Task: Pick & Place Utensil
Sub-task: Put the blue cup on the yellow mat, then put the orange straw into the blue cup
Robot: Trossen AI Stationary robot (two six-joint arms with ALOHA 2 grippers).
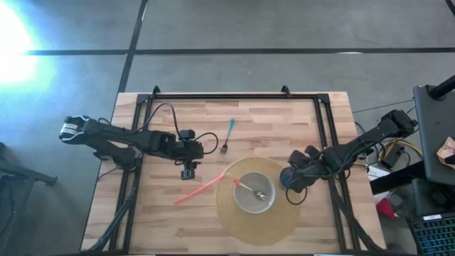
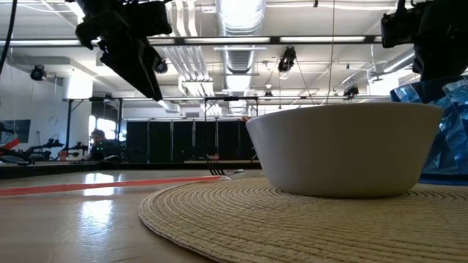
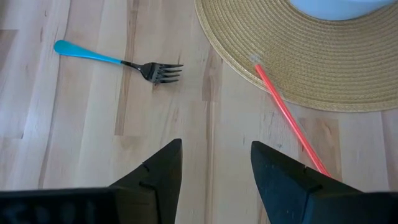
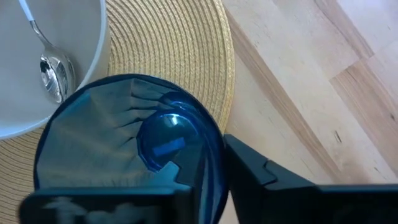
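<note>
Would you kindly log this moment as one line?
left end effector: open over bare table | fork: untouched | right end effector: at blue cup | spoon: in bowl

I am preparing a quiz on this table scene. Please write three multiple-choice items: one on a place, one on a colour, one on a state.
1. Where does the spoon lie?
A. in the white bowl
B. on bare wood
C. in the cup

2. Which colour is the fork handle?
A. red
B. light blue
C. green

3. How is the left pincer?
A. shut on the fork
B. shut on the straw
C. open, holding nothing

Key: 1 A, the spoon rests inside the bowl; 2 B, the handle is light blue; 3 C, bare wood shows between its fingers.
</note>
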